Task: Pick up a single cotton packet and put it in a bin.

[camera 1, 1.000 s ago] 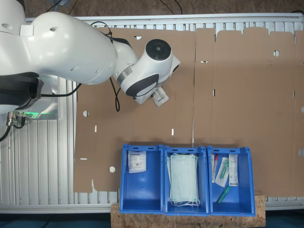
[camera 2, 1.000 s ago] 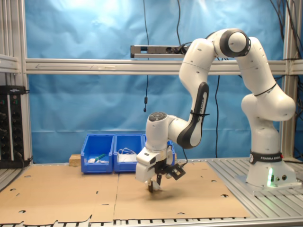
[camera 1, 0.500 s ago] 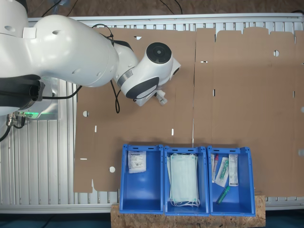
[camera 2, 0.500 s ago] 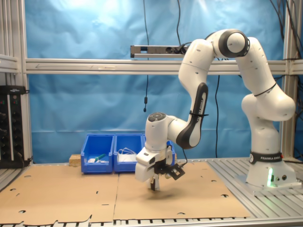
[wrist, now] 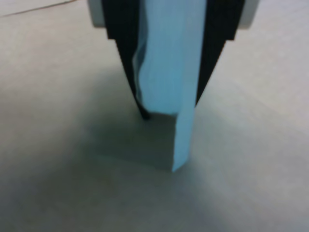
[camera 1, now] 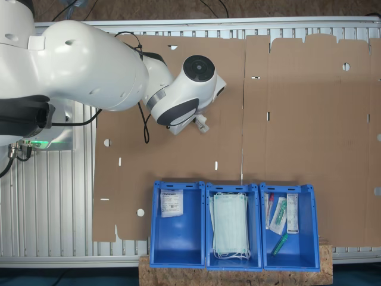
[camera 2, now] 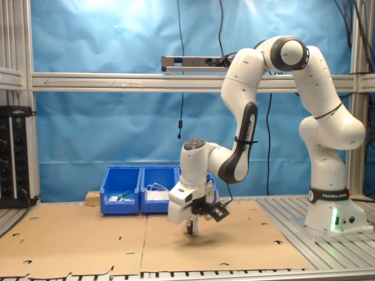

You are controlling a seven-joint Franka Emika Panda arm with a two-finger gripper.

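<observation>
One cotton packet (wrist: 166,82) hangs edge-down, pinched between the gripper (wrist: 169,108) fingers just above the cardboard (camera 1: 297,119). Lift straight, keep the pinch firm, then carry toward the blue bins (camera 1: 176,262) beyond it.

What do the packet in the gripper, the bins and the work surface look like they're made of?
Packet: thin, pale, soft-looking film or paper; it creases and hangs limp between the gripper's fingers. Bins: glossy blue, probably moulded plastic. Work surface: matte brown cardboard, with die-cut slots and fold lines.
</observation>
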